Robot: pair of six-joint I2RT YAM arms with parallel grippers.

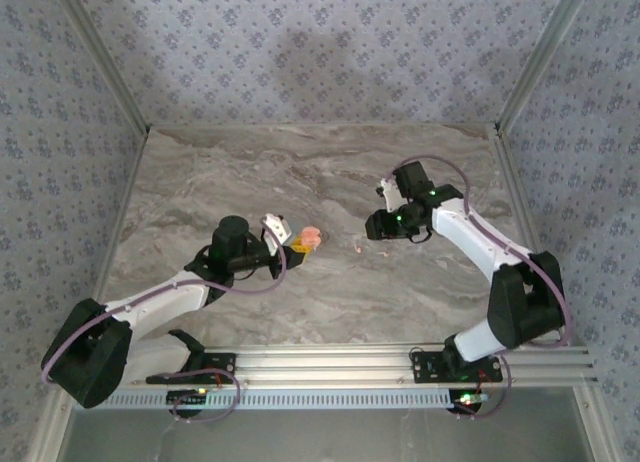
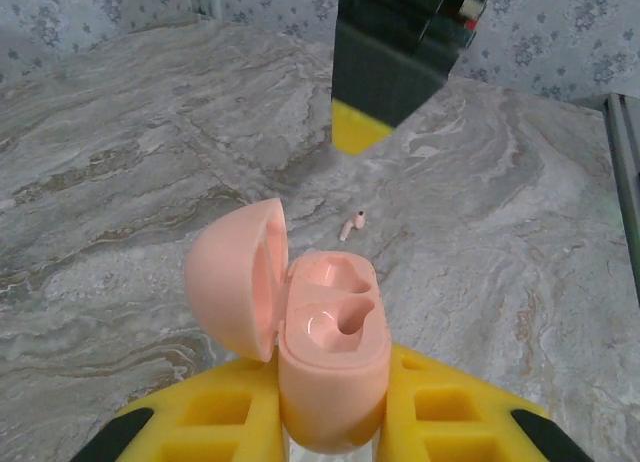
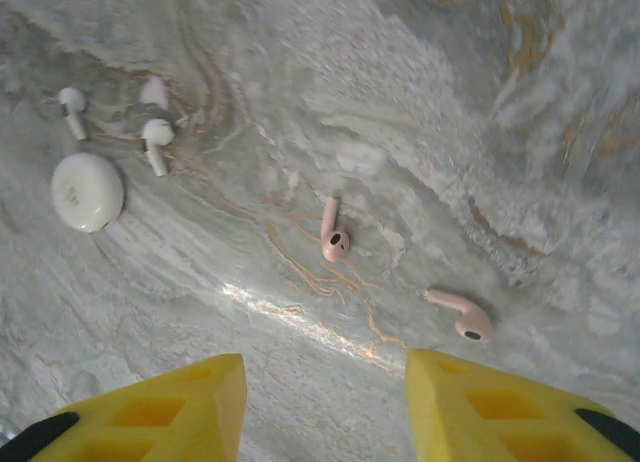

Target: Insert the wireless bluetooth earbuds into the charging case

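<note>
Grey swirly marble covers the table (image 1: 300, 172), and flowery blue walls (image 1: 300, 52) stand round it.

From where I stand, the left pincer (image 2: 335, 427) is shut tight on the charging case (image 2: 335, 352), with one yellow finger on each side. The case is pink. Its lid (image 2: 235, 277) hangs open to one side, and the two little holes inside face up. Both holes look empty. I think the case is held like this so it cannot slide away and so the other arm can drop things in from above.

Just past the open case is the right pincer (image 3: 325, 402). Its yellow fingers are about half open with nothing between them, and it points down at the table. I think it is open so it can come down round something small.

On the table between the case and that pincer lie the pink earbuds. One earbud (image 3: 333, 237) lies with its stem pointing away from the pincer. The other earbud (image 3: 462, 315) lies near it, not touching. Neither is in the case yet. They match the case, so I think they belong in it.

Off to one side of them lie a round white thing (image 3: 87, 190) and some white buds (image 3: 155, 142). I cannot tell how far these are from the case.
</note>
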